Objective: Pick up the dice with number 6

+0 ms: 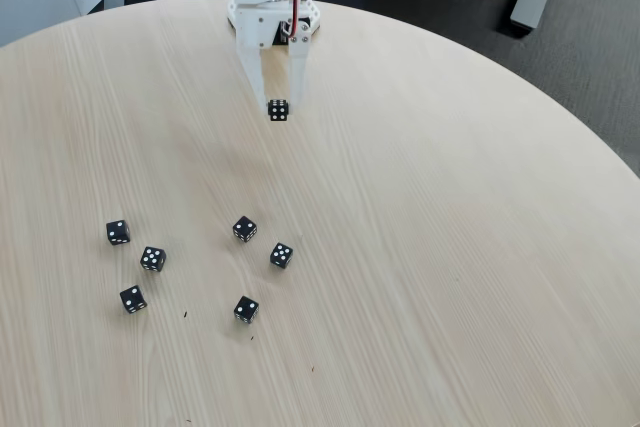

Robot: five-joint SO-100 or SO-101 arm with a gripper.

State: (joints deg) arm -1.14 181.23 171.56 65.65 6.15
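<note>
The white hand (pixel 277 107) grips a small black cube die (pixel 278 110) above the pale wooden table (pixel 450 247).

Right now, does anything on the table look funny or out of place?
One black die sits apart from the rest, caught between the tips of the tool near the far edge of the table. The six other dice lie scattered closer to the camera. Nothing looks spilled or broken.

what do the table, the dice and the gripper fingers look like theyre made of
Table: pale wood or wood-look laminate, matte, with fine straight grain lines; which one is unclear. Dice, such as the one between the fingertips: likely black plastic with white painted pips and slightly shiny faces. Gripper fingers: white, matte, probably printed plastic.
</note>
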